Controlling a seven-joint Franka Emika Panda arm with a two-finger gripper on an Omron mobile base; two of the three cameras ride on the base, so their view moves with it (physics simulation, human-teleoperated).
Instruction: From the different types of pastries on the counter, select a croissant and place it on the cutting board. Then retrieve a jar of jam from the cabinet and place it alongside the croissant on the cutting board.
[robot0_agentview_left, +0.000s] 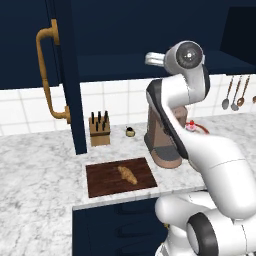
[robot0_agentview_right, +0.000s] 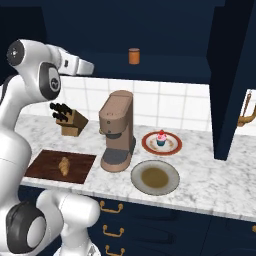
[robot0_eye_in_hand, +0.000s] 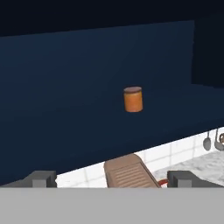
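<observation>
Jar of jam (robot0_eye_in_hand: 133, 99), orange-brown with a darker lid, stands upright inside the open navy cabinet (robot0_agentview_right: 165, 35), above the brown coffee machine (robot0_agentview_right: 117, 131). Gripper (robot0_eye_in_hand: 112, 178) is raised toward the jar but well apart from it; its fingers are spread wide and hold nothing. Croissant (robot0_agentview_left: 127, 174) lies on the cutting board (robot0_agentview_left: 100, 182) on the marbled counter (robot0_agentview_left: 35, 170). Cupcake (robot0_agentview_right: 161, 138) rests on a red-rimmed plate (robot0_agentview_right: 172, 148), beside a round beige plate (robot0_agentview_right: 173, 177). Knife block (robot0_agentview_left: 99, 129) stands behind the board.

The marbled counter (robot0_agentview_right: 200, 170) bears the cutting board (robot0_agentview_right: 47, 167), coffee machine (robot0_agentview_right: 117, 131), knife block (robot0_agentview_right: 70, 122) and two plates (robot0_agentview_right: 155, 178).
</observation>
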